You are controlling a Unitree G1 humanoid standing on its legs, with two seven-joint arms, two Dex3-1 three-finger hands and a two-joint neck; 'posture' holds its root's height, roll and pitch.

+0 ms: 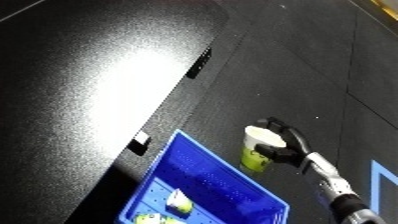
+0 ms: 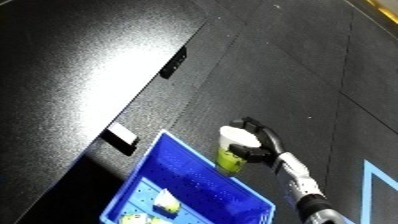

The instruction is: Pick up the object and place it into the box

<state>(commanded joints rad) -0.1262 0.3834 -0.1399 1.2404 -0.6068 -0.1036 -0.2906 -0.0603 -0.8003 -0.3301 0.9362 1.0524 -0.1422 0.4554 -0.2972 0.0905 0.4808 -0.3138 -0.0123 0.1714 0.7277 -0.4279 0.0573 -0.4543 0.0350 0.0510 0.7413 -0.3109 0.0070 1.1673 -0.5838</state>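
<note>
My right hand [image 1: 286, 145] has its fingers and thumb curled round a yellow-green cup with a white lid [image 1: 258, 148]. It holds the cup upright just beyond the far right rim of the blue bin [image 1: 233, 172], which fills the bottom middle of both views. Inside the bin lie a small white and green item [image 1: 179, 200] and another at its bottom edge [image 1: 147, 218]. My left hand shows in no view.
A black table [image 1: 98, 90] with a bright glare patch takes up the left half. A small white-edged tag [image 1: 139, 142] sits at its edge by the bin. Dark floor lies to the right, with blue tape [image 1: 384, 185] at the lower right.
</note>
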